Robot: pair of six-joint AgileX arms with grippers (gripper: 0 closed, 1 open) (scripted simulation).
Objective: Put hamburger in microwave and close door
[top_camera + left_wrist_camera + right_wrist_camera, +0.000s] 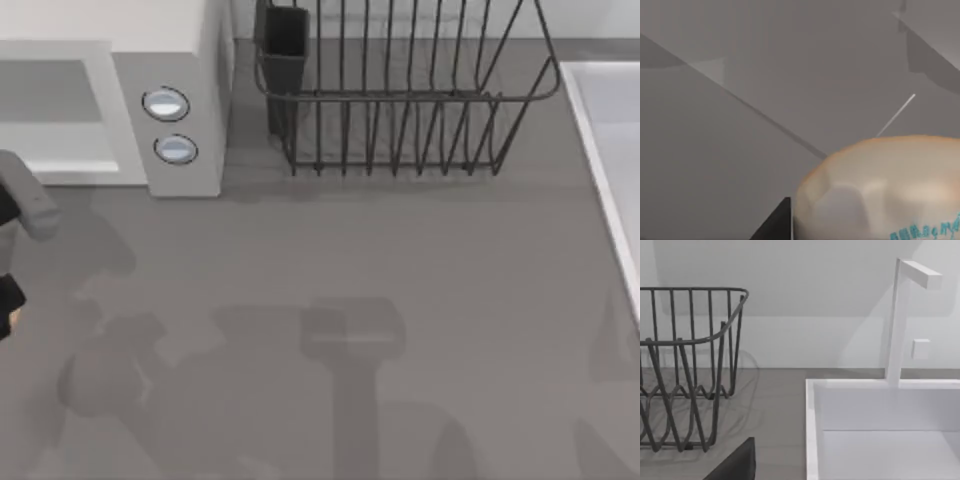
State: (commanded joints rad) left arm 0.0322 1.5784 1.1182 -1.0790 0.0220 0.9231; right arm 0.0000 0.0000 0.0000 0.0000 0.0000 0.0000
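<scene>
We carry the hamburger [880, 190] clamped in our left tool [8, 300] at the far left edge of the surface [400, 260], just in front of the microwave [170, 90], because its grey cavity faces that way and the bun needs a clear line in (the left wrist view has the bun pressed close against a dark finger). Our right arm sits parked by the sink [812, 430] and dish rack [690, 365]; we cannot tell how its tool stands.
</scene>
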